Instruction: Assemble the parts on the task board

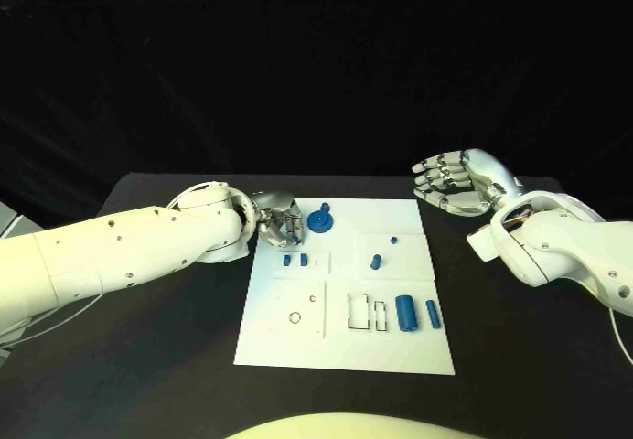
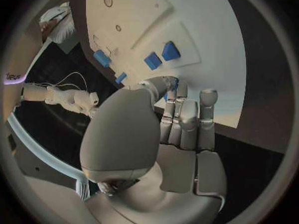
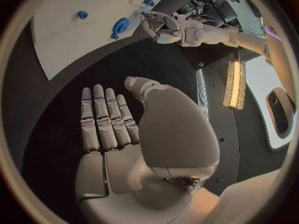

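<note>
Head camera looks down; wrist cameras share the task board (image 1: 346,285)

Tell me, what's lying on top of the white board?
On the task board lie small blue parts: a round one by the left hand, two small blocks, and several cylinders. The left hand covers part of the board's edge.

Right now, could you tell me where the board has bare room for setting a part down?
The task board's near strip, below the outlined slots, is bare. Its far left corner is crowded: the left robot hand sits beside the round blue part.
</note>
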{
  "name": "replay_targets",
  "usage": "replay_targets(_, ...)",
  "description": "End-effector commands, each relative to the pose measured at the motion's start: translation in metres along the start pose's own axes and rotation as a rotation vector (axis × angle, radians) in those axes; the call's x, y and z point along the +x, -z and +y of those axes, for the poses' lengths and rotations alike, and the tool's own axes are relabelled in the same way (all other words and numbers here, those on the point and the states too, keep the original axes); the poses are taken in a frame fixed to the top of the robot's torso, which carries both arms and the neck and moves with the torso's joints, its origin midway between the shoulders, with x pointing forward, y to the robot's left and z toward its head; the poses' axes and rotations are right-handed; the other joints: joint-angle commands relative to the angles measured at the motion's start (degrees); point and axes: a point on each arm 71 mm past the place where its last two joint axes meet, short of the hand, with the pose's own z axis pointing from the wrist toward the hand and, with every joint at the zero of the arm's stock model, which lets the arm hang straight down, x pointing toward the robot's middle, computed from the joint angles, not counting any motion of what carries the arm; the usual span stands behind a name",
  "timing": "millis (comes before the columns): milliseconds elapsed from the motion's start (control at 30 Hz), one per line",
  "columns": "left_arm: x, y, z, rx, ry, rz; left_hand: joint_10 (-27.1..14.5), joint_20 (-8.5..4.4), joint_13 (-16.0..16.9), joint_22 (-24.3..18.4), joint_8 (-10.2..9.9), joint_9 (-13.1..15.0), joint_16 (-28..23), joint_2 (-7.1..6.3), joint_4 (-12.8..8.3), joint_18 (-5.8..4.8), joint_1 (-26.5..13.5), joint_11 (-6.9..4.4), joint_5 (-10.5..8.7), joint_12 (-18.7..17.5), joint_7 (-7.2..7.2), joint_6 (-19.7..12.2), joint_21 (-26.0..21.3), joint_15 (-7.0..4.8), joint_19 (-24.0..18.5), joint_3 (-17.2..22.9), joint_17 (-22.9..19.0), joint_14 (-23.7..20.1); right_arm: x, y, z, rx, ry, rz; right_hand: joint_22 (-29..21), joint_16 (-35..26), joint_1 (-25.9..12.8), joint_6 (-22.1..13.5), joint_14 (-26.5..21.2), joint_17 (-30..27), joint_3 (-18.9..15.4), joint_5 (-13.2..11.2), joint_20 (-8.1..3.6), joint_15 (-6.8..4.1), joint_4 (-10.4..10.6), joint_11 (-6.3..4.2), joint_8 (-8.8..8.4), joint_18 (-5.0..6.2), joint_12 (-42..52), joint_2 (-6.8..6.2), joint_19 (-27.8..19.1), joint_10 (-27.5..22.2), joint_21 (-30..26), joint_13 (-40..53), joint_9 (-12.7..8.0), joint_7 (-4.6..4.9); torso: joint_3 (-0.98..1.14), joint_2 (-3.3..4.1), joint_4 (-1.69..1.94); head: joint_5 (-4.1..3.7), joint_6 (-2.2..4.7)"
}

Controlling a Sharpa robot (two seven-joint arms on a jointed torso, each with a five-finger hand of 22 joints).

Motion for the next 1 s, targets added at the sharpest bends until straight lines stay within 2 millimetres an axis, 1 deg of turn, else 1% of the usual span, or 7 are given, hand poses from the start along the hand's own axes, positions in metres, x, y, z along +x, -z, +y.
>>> replay_targets(33, -0.001, -0.0011, -0.0022, 0.01, -0.005, -0.008, 0.42, 0.01, -0.02, 0.01, -0.04, 0.13, 0.26, 0.06, 0.0, -0.88, -0.4, 0.1, -0.09, -0.36, -0.08, 0.45, -0.19, 0.1, -0.05, 0.34, -0.07, 0.15, 0.0014, -0.0003, 0.0011, -0.009, 0.002, 0.01, -0.05, -0.17, -0.76, 0.43, 0.12, -0.05, -0.16, 0.28, 0.07, 0.07, -0.27, 0.07, -0.17, 0.51, -0.2, 0.03, -0.27, 0.13, -0.35, -0.04, -0.07, 3.74, 0.05, 0.01, 0.01, 0.02, 0.01)
replay_targets(67, -0.001, -0.0015, -0.0025, 0.011, -0.005, -0.009, 0.42, 0.01, -0.02, 0.01, -0.04, 0.13, 0.26, 0.06, 0.0, -0.88, -0.4, 0.1, -0.09, -0.36, -0.08, 0.45, -0.19, 0.1, -0.05, 0.34, -0.07, 0.15, 0.0015, -0.0004, 0.0011, -0.009, 0.002, 0.01, -0.05, -0.17, -0.76, 0.43, 0.12, -0.05, -0.16, 0.28, 0.07, 0.07, -0.27, 0.07, -0.17, 0.51, -0.2, 0.03, -0.27, 0.13, -0.35, -0.04, -0.07, 3.74, 0.07, 0.01, 0.01, 0.03, 0.0)
replay_targets(233, -0.0008, -0.0035, -0.0036, 0.012, -0.004, -0.013, 0.45, 0.01, -0.02, -0.03, -0.05, 0.15, 0.29, 0.04, -0.02, -0.87, -0.43, 0.1, -0.1, -0.38, -0.08, 0.46, -0.24, 0.09, -0.09, 0.34, 0.0, 0.19, 0.0019, -0.0006, 0.0013, -0.009, 0.002, 0.012, -0.17, -0.21, -0.8, 0.45, 0.12, -0.11, -0.19, 0.3, 0.08, 0.08, -0.29, 0.08, -0.2, 0.51, -0.22, 0.04, -0.39, 0.13, -0.35, -0.04, -0.08, 3.74, -0.04, 0.03, -0.02, -0.18, -0.01)
replay_targets(333, -0.001, -0.0053, -0.0038, 0.01, -0.004, -0.016, 0.45, 0.01, -0.02, -0.03, -0.06, 0.15, 0.35, 0.04, -0.03, -0.87, -0.45, 0.1, -0.1, -0.4, -0.09, 0.45, -0.23, 0.09, -0.08, 0.34, 0.18, 0.27, 0.0017, -0.0007, 0.001, -0.008, 0.002, 0.012, -0.2, -0.22, -0.81, 0.46, 0.12, -0.13, -0.19, 0.3, 0.08, 0.08, -0.29, 0.08, -0.21, 0.51, -0.22, 0.05, -0.4, 0.14, -0.34, -0.04, -0.09, 3.74, -0.04, 0.04, 0.01, -0.16, 0.13)
replay_targets(467, -0.001, -0.0072, -0.0044, 0.01, -0.003, -0.019, 0.45, 0.01, -0.02, 0.04, -0.07, 0.15, 0.37, 0.04, -0.03, -0.89, -0.46, 0.1, -0.1, -0.42, -0.09, 0.45, -0.18, 0.09, 0.0, 0.34, 0.25, 0.31, 0.0013, -0.0009, 0.0002, -0.005, 0.004, 0.012, -0.23, -0.23, -0.81, 0.48, 0.13, -0.14, -0.19, 0.31, 0.08, 0.08, -0.3, 0.08, -0.21, 0.52, -0.22, 0.07, -0.39, 0.15, -0.31, -0.04, -0.09, 3.74, -0.04, 0.01, -0.06, -0.13, 0.1)
replay_targets(867, 0.001, -0.0102, -0.008, 0.016, -0.006, -0.007, 0.46, 0.0, -0.02, 0.0, -0.09, 0.17, 0.37, 0.05, -0.05, -0.88, -0.5, 0.09, -0.1, -0.47, -0.1, 0.43, -0.22, 0.09, -0.02, 0.36, 0.2, 0.3, 0.0017, -0.0016, -0.0002, -0.001, 0.004, 0.015, -0.27, -0.25, -0.81, 0.49, 0.14, -0.18, -0.19, 0.32, 0.06, 0.07, -0.32, 0.07, -0.22, 0.55, -0.23, 0.09, -0.34, 0.17, -0.26, -0.03, -0.1, 3.73, -0.01, -0.03, 0.0, -0.11, 0.02)
replay_targets(1000, 0.002, -0.0105, -0.0083, 0.015, -0.009, 0.002, 0.48, -0.01, -0.01, 0.0, -0.1, 0.18, 0.37, 0.06, -0.09, -0.88, -0.52, 0.08, -0.12, -0.5, -0.1, 0.44, -0.23, 0.08, -0.01, 0.37, 0.16, 0.28, 0.0019, -0.0018, -0.0005, 0.001, 0.004, 0.018, -0.29, -0.25, -0.82, 0.5, 0.15, -0.19, -0.19, 0.32, 0.06, 0.07, -0.32, 0.07, -0.23, 0.57, -0.23, 0.1, -0.31, 0.17, -0.24, -0.03, -0.1, 3.73, -0.04, -0.02, 0.0, -0.15, 0.03)
